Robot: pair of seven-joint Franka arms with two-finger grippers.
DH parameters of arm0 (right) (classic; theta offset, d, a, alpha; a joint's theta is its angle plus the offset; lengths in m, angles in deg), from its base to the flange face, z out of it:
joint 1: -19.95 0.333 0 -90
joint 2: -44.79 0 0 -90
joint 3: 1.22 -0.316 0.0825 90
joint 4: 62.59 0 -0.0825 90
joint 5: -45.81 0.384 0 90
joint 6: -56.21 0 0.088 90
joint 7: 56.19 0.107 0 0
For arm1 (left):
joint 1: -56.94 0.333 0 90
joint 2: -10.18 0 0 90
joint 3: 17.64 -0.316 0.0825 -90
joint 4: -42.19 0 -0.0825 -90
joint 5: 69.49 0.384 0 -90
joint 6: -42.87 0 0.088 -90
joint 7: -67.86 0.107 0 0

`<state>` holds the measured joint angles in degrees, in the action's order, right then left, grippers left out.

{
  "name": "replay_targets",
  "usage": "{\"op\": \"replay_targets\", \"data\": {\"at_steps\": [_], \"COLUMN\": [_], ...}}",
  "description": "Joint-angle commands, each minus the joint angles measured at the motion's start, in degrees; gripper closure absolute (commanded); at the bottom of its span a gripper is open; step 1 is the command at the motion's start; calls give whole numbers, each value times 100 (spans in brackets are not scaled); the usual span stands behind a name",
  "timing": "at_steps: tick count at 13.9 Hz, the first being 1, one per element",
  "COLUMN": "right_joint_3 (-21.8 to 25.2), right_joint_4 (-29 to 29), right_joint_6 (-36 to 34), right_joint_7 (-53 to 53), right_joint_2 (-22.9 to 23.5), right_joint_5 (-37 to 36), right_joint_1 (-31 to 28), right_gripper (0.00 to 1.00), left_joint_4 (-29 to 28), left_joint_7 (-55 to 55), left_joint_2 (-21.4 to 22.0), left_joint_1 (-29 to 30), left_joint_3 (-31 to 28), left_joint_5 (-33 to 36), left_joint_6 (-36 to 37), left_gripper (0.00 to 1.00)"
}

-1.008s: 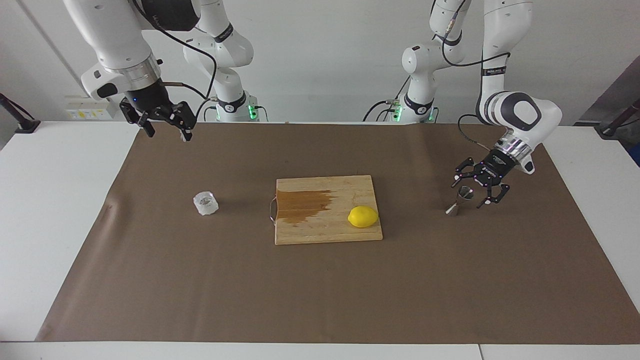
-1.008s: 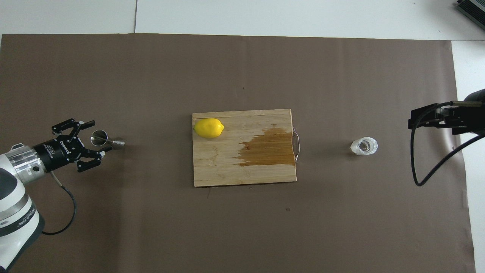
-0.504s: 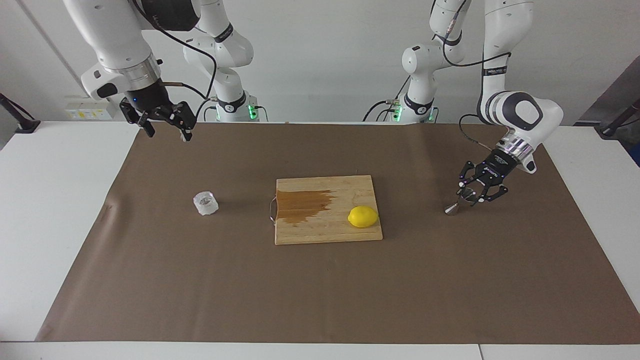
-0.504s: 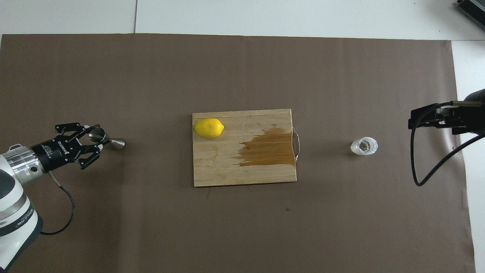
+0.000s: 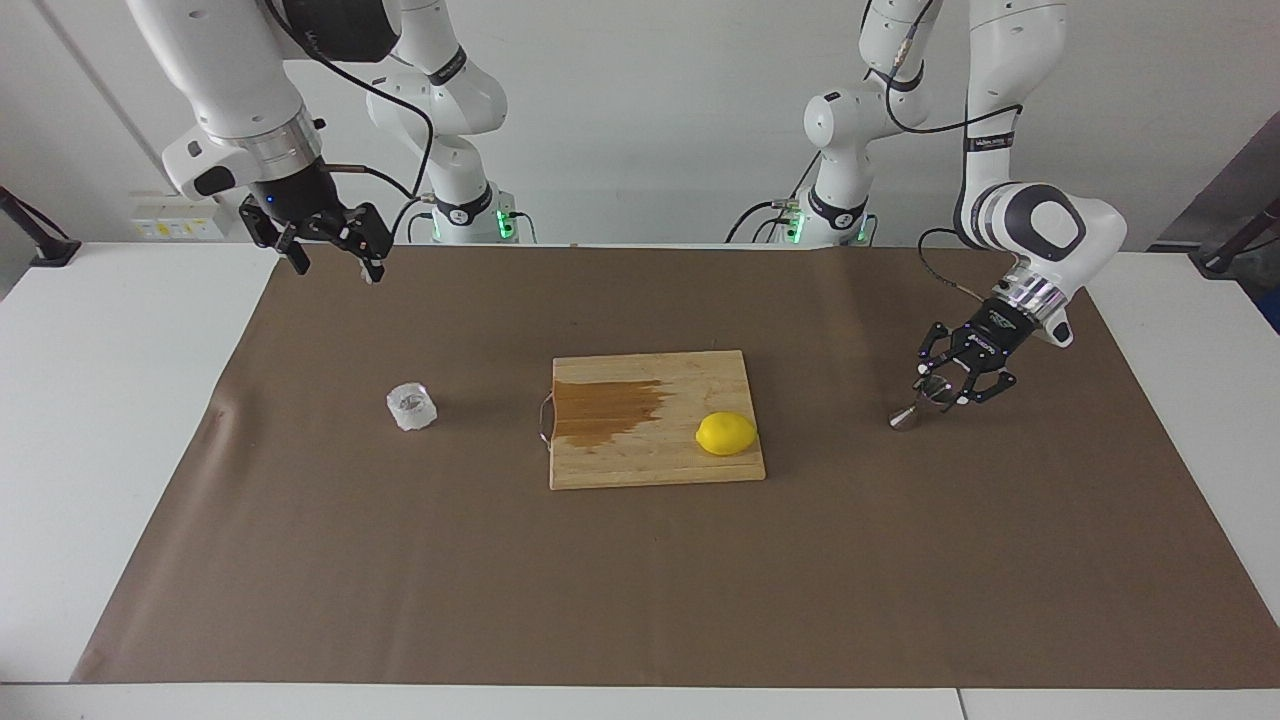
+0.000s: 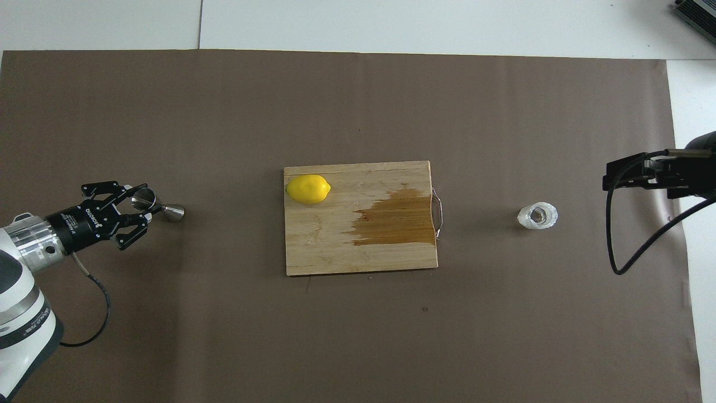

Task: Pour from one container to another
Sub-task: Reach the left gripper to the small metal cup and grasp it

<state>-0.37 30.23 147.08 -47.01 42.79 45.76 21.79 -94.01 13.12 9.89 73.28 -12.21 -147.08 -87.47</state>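
The steel jigger (image 5: 908, 414) is on the brown mat at the left arm's end of the table and leans over. My left gripper (image 5: 941, 391) is shut on its upper cone; the lower cone rests at the mat. In the overhead view the left gripper (image 6: 143, 205) holds the jigger (image 6: 173, 212) the same way. The clear glass tumbler (image 5: 413, 406) stands upright on the mat toward the right arm's end and also shows in the overhead view (image 6: 537, 216). My right gripper (image 5: 335, 264) is open and empty, raised over the mat's edge, apart from the tumbler.
A wooden cutting board (image 5: 640, 468) lies mid-table with a dark wet stain (image 5: 605, 410) and a metal handle on the tumbler's side. A yellow lemon (image 5: 726, 433) sits on its corner toward the jigger. The brown mat (image 5: 640, 600) covers most of the white table.
My left gripper, open around the upright jigger a second ago, has closed on its upper cone and the jigger now leans. The right arm has not moved.
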Motion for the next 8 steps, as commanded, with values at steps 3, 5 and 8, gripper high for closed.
{"op": "replay_targets", "data": {"at_steps": [3,5,8], "right_joint_3": [12,12,12], "right_joint_4": [61,61,61], "right_joint_6": [-52,-61,-61], "right_joint_7": [-136,-136,-136], "right_joint_2": [-80,-80,-80], "right_joint_5": [14,14,14], "right_joint_1": [-27,-27,-27], "right_gripper": [0,0,0], "left_joint_4": [312,567,892], "left_joint_7": [-125,-352,-827], "left_joint_2": [213,293,302], "left_joint_1": [-86,-471,-1078], "left_joint_3": [63,72,80], "left_joint_5": [-72,-81,-72], "left_joint_6": [350,325,149], "left_gripper": [100,100,100]}}
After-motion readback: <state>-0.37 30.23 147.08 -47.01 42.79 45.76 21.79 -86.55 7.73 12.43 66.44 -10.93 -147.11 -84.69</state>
